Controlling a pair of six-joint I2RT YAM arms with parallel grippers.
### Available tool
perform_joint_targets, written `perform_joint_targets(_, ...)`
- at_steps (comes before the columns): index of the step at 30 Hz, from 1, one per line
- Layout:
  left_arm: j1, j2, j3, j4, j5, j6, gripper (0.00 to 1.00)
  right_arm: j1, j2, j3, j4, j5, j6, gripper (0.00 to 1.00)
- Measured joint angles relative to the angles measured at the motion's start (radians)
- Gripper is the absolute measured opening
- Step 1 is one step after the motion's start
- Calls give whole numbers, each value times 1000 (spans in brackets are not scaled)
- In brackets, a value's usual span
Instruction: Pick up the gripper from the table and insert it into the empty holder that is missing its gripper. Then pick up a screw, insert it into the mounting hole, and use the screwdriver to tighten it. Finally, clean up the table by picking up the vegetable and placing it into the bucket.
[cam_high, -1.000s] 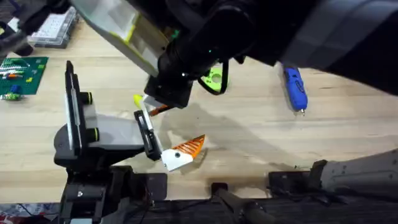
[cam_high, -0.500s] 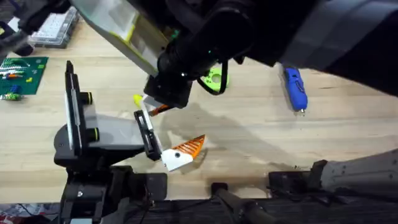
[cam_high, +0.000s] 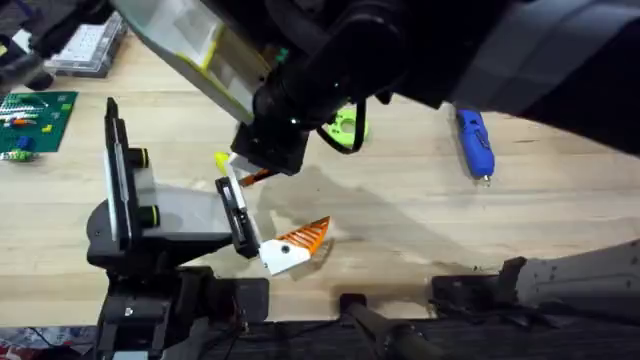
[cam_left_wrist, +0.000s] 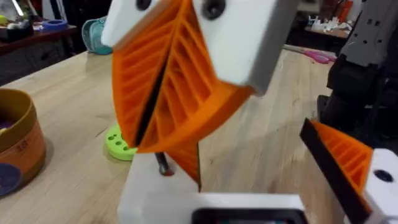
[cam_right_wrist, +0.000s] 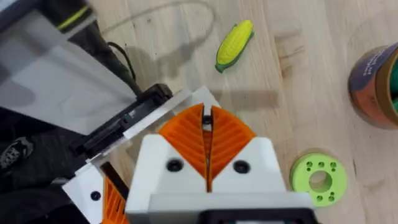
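My right gripper (cam_right_wrist: 207, 121) is shut on a small dark screw (cam_left_wrist: 163, 165) and hangs tip-down (cam_left_wrist: 148, 144) over the gripper's white base (cam_right_wrist: 177, 104). That base lies along the black holder (cam_right_wrist: 124, 121) at the end of my left arm (cam_high: 180, 210). From overhead the right arm (cam_high: 268, 150) covers most of the gripper. The white body (cam_left_wrist: 211, 202) of my left gripper sits just below the screw. The yellow vegetable (cam_right_wrist: 235, 38) (cam_high: 220, 160) lies on the table beside the holder. The blue screwdriver (cam_high: 475, 142) lies far right.
My left gripper's other orange finger (cam_high: 290, 245) (cam_left_wrist: 348, 158) is mounted at the holder's near end. A green ring (cam_high: 345, 125) (cam_right_wrist: 318, 177) lies behind the holder, with the bucket (cam_left_wrist: 18, 143) (cam_right_wrist: 379, 74) beyond it. A green board (cam_high: 35, 120) and a parts box (cam_high: 85, 45) sit far left.
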Motion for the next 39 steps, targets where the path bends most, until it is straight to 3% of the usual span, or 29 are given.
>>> perform_joint_targets(39, 0, 0, 0, 0, 0, -15, 987, 0, 0, -62, 37, -12, 0, 11)
